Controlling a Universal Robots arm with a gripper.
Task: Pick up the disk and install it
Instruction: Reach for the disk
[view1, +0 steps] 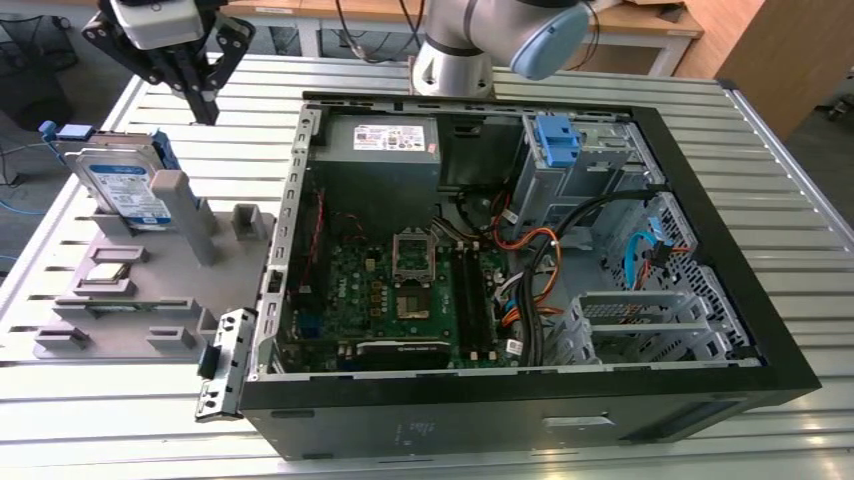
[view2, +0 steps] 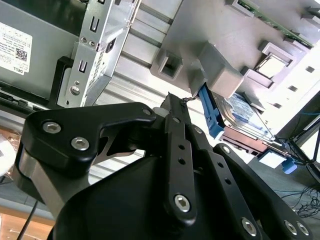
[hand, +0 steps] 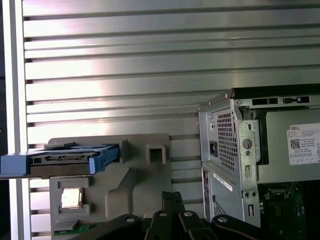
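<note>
Hovering near the table's (view1: 94, 425) corner, the gripper (view1: 204, 108) is hanging fully closed and empty, clear of the disk (view1: 123, 185).

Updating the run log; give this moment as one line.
disk: on edge in gray holder, untouched | gripper: shut, empty, hovering near holder | computer case: open

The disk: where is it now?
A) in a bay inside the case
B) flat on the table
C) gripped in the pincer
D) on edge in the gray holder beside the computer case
D: the disk stands on edge in the gray holder, outside the computer case, with the pincer apart from it.
</note>
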